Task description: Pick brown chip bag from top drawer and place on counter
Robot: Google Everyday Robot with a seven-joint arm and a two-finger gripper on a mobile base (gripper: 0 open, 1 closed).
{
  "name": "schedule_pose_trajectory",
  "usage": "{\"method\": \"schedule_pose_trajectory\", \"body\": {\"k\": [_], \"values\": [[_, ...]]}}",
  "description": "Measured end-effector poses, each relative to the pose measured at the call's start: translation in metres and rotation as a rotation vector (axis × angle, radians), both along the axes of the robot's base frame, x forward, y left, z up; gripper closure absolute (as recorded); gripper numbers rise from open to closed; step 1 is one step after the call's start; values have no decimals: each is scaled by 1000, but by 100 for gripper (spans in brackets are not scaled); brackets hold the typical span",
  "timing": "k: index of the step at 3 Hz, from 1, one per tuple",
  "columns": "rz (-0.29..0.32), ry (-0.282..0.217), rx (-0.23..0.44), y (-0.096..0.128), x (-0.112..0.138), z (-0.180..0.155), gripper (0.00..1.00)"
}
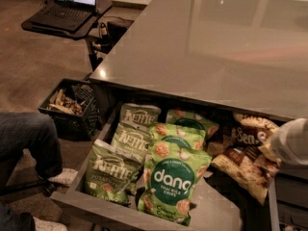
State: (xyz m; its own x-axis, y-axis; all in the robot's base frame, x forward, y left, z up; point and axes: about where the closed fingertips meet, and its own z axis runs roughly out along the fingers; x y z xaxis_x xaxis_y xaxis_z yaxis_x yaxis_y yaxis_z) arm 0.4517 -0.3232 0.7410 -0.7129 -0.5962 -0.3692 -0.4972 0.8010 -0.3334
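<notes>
The brown chip bag [246, 154] is held in my gripper at the right end of the open top drawer [217, 211], its white "Sea" lettering showing. The grey counter [216, 47] runs over the back of the drawer. My gripper [278, 149] is at the frame's right edge, at the end of the white arm [294, 139]. It holds the bag's right side and hides that edge of the bag.
Green Kettle bags [113, 165] and green dang bags [173, 179] fill the left and middle of the drawer. A black crate [72, 105] stands on the floor to the left. A person's leg [24, 138] is at the far left. A laptop [72, 4] sits on a small black table.
</notes>
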Motion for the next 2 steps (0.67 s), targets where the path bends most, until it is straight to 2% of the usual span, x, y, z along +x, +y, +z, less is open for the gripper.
{"method": "schedule_pose_trajectory", "body": {"k": [1, 2], "values": [[-25, 29, 12, -21, -30, 16, 100], [-17, 28, 28, -30, -51, 37, 100]]}}
